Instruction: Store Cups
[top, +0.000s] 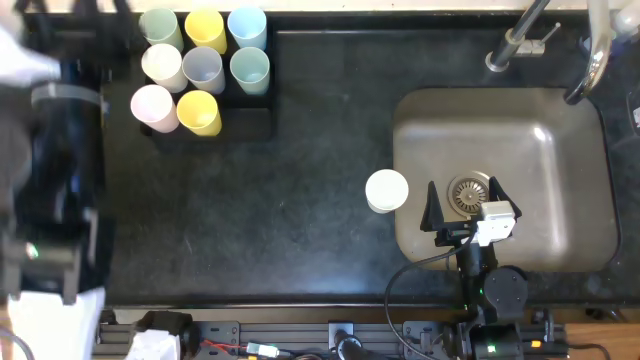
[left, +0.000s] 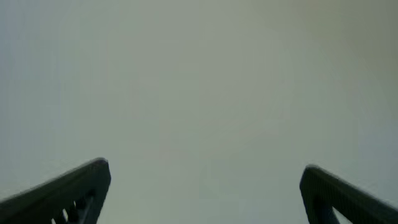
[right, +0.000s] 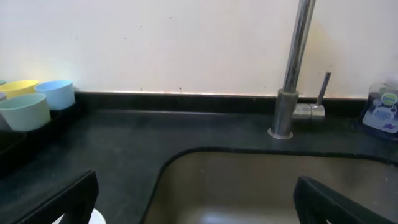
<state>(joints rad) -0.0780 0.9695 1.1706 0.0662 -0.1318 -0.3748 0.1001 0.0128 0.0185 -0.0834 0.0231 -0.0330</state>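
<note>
Several pastel cups (top: 203, 68) stand upright in a black tray (top: 252, 122) at the counter's back left. A lone white cup (top: 386, 190) sits on the counter by the sink's left rim. My right gripper (top: 462, 196) hovers over the sink near the drain, open and holding nothing, just right of that cup. In the right wrist view, the right gripper (right: 196, 180) has its fingers wide apart, and the white cup's rim (right: 96, 218) peeks beside one finger. In the left wrist view, the left gripper (left: 206, 168) is open before a blank pale surface. The left arm (top: 60, 180) stands at the counter's left edge.
The steel sink (top: 560, 130) takes up the right side, with a faucet (top: 515, 40) behind it. A soap bottle (right: 380, 115) stands at the far right by the wall. Dark counter (top: 280, 200) stretches between the tray and the sink.
</note>
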